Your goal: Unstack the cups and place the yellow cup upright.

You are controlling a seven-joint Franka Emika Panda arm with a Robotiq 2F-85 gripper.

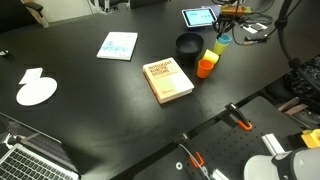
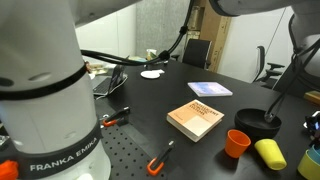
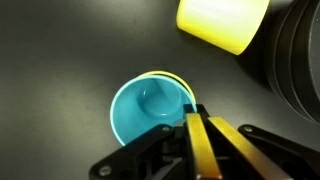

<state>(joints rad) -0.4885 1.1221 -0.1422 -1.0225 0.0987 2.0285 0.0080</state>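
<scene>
The light blue cup [image 3: 145,108] stands upright with its mouth towards the wrist camera; a thin yellow edge shows along its right rim. My gripper [image 3: 194,112] has its two fingers pressed together on that rim. In both exterior views the light blue cup [image 1: 224,42] [image 2: 312,160] is under the gripper [image 1: 227,28]. The yellow cup [image 1: 218,55] [image 2: 269,153] [image 3: 222,22] lies on its side between the other two. The orange cup [image 1: 206,67] [image 2: 237,143] stands upright beside it, out of the wrist view.
A black bowl [image 1: 187,45] [image 2: 262,125] [image 3: 300,60] sits close to the cups. An orange-brown book [image 1: 168,80] [image 2: 195,118] lies near them. Farther off are a blue-white booklet [image 1: 118,45], a white disc [image 1: 37,92], a laptop [image 1: 30,160] and a tablet [image 1: 198,16].
</scene>
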